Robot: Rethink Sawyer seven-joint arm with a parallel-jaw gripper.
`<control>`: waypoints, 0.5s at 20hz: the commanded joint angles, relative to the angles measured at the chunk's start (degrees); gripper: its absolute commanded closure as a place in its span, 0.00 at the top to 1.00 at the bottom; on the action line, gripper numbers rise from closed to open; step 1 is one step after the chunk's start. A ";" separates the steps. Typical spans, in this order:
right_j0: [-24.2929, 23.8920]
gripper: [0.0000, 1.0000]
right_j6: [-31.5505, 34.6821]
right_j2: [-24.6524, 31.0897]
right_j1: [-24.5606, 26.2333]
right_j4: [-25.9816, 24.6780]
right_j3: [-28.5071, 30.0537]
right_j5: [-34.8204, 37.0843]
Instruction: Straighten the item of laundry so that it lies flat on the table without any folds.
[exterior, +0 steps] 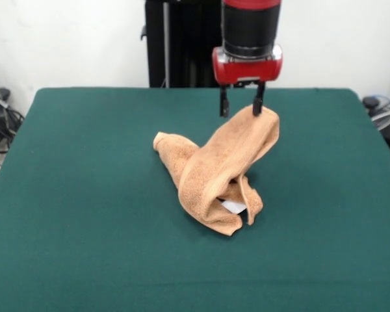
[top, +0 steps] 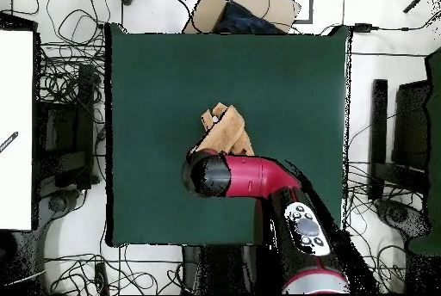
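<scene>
On the green table the towel sits near the middle, bunched. Its left end rests on the felt, and a white label shows under the low front fold. To the right, the cloth climbs to the gripper, which is open and holds nothing.
</scene>
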 commanded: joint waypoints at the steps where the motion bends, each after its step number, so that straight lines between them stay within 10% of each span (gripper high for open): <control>1: -0.09 1.00 5.10 1.43 2.87 -2.92 -1.80 -4.72; 10: 0.76 1.00 6.80 0.83 2.97 -2.35 0.09 -7.32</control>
